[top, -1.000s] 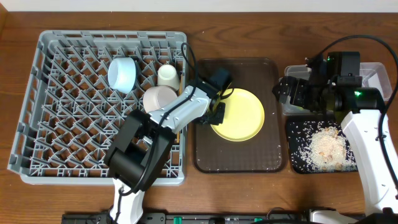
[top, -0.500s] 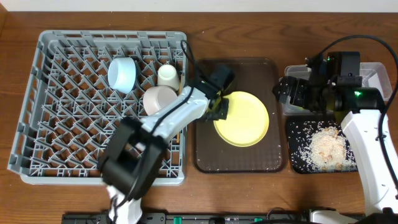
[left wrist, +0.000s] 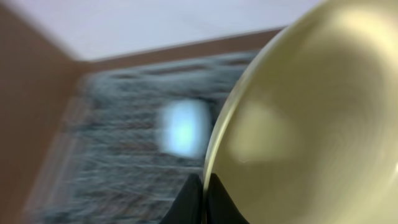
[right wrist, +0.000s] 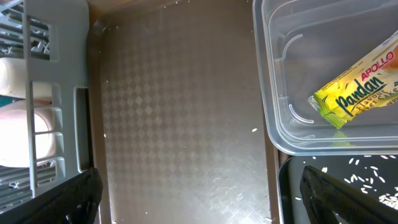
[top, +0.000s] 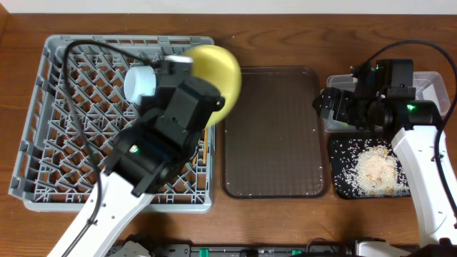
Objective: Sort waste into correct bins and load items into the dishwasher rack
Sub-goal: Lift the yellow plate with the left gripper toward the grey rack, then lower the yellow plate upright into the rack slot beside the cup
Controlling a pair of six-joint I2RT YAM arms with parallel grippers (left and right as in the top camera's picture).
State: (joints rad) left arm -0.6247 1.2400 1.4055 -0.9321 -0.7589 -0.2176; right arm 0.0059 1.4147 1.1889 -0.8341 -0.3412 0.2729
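Note:
My left gripper is shut on the rim of the yellow plate, held on edge in the air over the right side of the grey dishwasher rack. The plate fills the right half of the left wrist view. The light blue bowl stands in the rack; the white bowl and white cup are hidden behind my arm from above, and show at the left of the right wrist view. My right gripper is open and empty over the brown tray's right edge. The yellow-green wrapper lies in the clear tub. Rice crumbs and a heap of rice lie in the black tray.
The brown serving tray sits between the rack and the bins, with nothing on it but a few specks. My right arm stands over the clear tub at the right. The wooden table runs around everything.
My left gripper has lifted the yellow plate off the brown tray and swung it up and left, over the rack. The right arm has not moved.

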